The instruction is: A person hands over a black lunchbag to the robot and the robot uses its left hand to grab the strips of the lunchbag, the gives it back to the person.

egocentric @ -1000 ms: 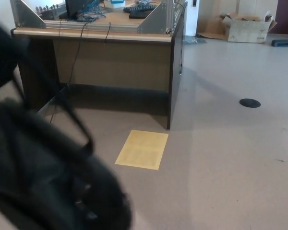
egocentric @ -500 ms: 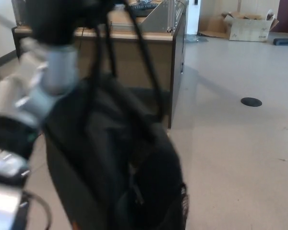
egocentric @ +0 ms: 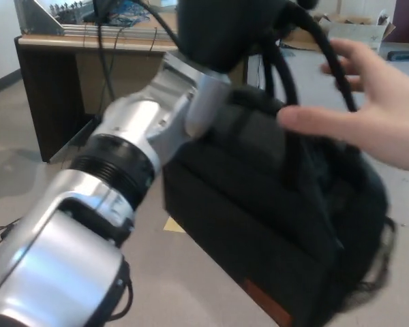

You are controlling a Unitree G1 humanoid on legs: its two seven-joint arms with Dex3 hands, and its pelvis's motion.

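Left hand (egocentric: 221, 27) is up at top centre, black, closed around the straps (egocentric: 286, 75) of the black lunchbag (egocentric: 273, 204). The silver left forearm (egocentric: 123, 163) runs diagonally from bottom left up to it. The lunchbag hangs off the floor (egocentric: 211, 286) below and to the right of the hand, tilted and motion-blurred, filling most of centre-right. There is a small reddish-brown tag (egocentric: 266, 303) near its lower edge.

A person's hand (egocentric: 368, 116) comes in from the right edge, palm open, fingers spread. Its fingertips are at the straps just above the bag body; contact vs. just beside, can't tell through the blur.

Right hand not in view.

Background: a dark wood counter (egocentric: 61, 75) at upper left with a metal frame (egocentric: 75, 24) and cables on top. A sliver of yellow paper (egocentric: 174, 225) lies on the floor, mostly hidden behind the bag. A cardboard box (egocentric: 358, 27) sits at top right, partly hidden by the person's fingers.
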